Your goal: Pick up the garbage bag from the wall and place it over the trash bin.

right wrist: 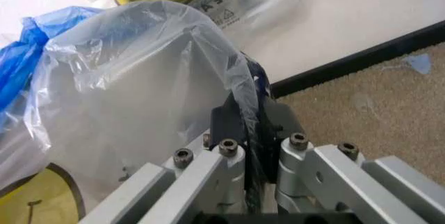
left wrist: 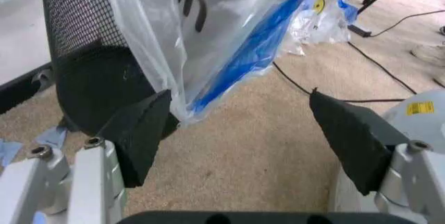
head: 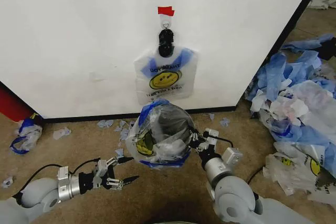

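A translucent white garbage bag [head: 157,135] with a yellow smiley and blue handles lies draped over the black wire-mesh trash bin [head: 169,123] on the carpet before the wall [head: 79,35]. My right gripper [head: 195,141] is shut on the bag's film [right wrist: 139,78] at the bin's right rim, its fingers [right wrist: 230,122] pinching the plastic. My left gripper [head: 128,170] stands open low at the bin's left side; between its pads [left wrist: 143,130] I see carpet [left wrist: 76,36] and hanging bag [left wrist: 208,36]. A second like bag [head: 165,80] hangs from the black clip [head: 166,43] under red tape [head: 166,11].
A heap of blue and white plastic sheets [head: 299,103] covers the floor at the right. A red object [head: 13,106] and a small crumpled bag [head: 23,135] lie at the left by the wall's base. Plastic scraps [head: 113,124] dot the carpet. A black cable [left wrist: 361,52] runs on the carpet to the right of the bin.
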Robot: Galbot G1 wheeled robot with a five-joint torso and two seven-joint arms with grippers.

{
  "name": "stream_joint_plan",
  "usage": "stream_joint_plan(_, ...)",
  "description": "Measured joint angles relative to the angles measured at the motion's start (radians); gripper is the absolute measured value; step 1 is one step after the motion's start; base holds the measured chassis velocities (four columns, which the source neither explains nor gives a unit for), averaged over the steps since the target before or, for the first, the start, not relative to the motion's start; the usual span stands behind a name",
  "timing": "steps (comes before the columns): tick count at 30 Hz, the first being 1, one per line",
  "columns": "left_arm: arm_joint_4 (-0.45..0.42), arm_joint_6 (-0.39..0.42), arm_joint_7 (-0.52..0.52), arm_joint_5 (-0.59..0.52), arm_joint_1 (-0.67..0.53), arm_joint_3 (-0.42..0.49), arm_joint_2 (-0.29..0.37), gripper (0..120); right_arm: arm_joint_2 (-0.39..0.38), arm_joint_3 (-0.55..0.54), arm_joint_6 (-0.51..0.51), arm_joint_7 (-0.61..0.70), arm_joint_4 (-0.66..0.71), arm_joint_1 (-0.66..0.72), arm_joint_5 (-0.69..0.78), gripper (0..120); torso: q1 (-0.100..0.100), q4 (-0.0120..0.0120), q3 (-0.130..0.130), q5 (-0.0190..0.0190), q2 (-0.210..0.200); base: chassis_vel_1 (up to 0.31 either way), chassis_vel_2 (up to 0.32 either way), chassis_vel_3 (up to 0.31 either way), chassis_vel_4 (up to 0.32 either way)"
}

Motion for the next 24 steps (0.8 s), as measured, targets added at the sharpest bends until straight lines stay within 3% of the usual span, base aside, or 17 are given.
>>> stream_joint_plan(10,0.007,-0.011,0.0,0.001,0.016,-0.017,0.024,81,-0.018,0.006,0.007,-0.013,-0.019,-0.005,-0.011,0,0.0,0.0,0.0,-0.0001,0.0,0.0,0.0,0.0,0.0)
stream_joint_plan(24,0.018,0.027,-0.034,-0.061,-0.085,-0.032,0.072,81,-0.035,-0.025,0.02,-0.045,-0.031,-0.038,-0.057,0,0.0,-0.0001,0.0,0.0,0.0,0.0,0.0,0.0,0.0)
